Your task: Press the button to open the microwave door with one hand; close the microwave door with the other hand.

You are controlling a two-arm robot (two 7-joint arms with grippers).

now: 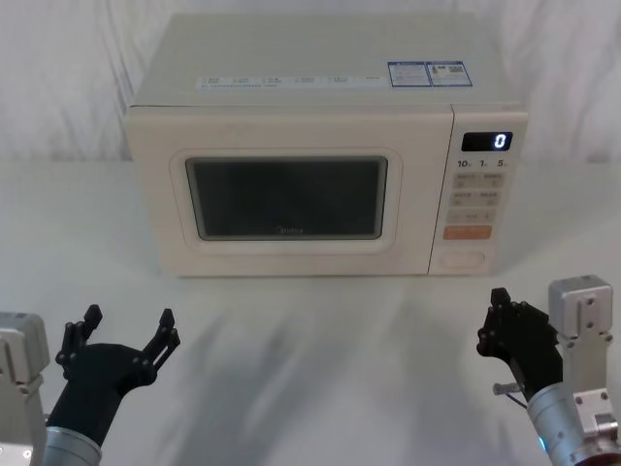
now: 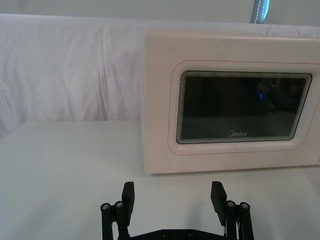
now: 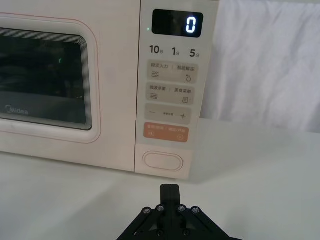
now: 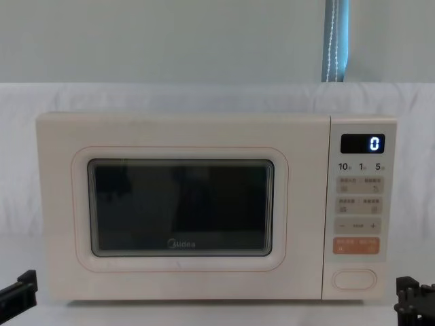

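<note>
the microwave door [image 1: 291,199] sits flush and closed, the button [image 1: 462,259] low on the panel at its right. left gripper [image 1: 126,331] hovers near the table front, fingers apart; right gripper [image 1: 498,313] below the button, fingers seemingly together.

table [image 1: 320,340] bare before microwave door [image 1: 286,194] | button [image 1: 462,259] unobstructed
</note>
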